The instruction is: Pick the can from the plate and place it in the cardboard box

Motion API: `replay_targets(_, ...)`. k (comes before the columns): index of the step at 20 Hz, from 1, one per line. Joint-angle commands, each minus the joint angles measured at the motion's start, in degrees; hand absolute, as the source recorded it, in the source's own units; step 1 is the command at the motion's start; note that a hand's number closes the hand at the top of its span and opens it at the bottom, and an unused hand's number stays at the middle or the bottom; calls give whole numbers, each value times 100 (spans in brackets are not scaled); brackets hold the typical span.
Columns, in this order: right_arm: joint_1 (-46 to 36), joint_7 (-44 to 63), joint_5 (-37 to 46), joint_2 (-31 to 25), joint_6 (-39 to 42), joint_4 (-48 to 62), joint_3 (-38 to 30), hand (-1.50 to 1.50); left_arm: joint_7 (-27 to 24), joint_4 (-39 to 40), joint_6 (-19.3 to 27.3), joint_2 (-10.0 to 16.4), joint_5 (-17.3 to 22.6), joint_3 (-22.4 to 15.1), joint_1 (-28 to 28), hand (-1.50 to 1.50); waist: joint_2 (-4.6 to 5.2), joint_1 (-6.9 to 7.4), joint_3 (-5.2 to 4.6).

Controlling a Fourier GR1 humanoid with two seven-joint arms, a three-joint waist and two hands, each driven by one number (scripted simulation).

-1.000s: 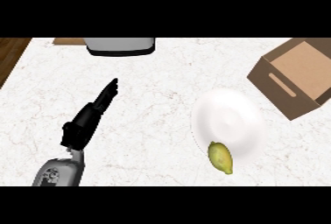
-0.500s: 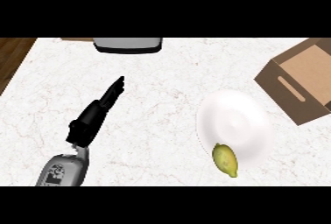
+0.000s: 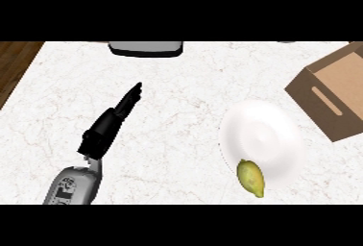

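Note:
A white plate [image 3: 262, 139] lies right of centre on the marble counter. No can shows on it; a yellow-green fruit shaped like a lemon [image 3: 251, 178] rests on the plate's near rim. The brown cardboard box [image 3: 339, 91] stands at the right edge, open side up and partly cut off by the view. My left hand [image 3: 112, 121] hovers over the counter left of the plate, fingers straight and pointing up-right, holding nothing. The right hand does not show.
A grey appliance [image 3: 146, 47] sits at the counter's far edge, top centre. The counter's left edge borders dark wood floor [image 3: 14, 62].
The whole scene has slid a little right and down in the view, so more of the box leaves the right edge. My left hand keeps its straight pose.

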Motion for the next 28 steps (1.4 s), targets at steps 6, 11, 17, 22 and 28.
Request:
replay_targets(6,-1761,250,517,533,443,665,838,150,-42,111,-48,-114,15,-54,-195,0,36,119,-2)
replay_targets(11,-2542,192,1183,1024,-66,1292,1141,150,107,-84,-225,128,220,222,-143,0,12,77,0)
replay_targets(17,-2923,-119,1986,1746,-1065,2076,1470,150,7,-141,-143,14,-9,-36,71,0,14,48,6)
replay_targets(22,-3354,103,2354,2169,-888,2896,1660,150,-193,241,-112,-19,62,147,-187,0,50,50,6)
replay_targets(28,-3456,107,2485,2332,-196,3596,1751,-150,19,-128,-214,94,131,149,-21,0,52,87,14)
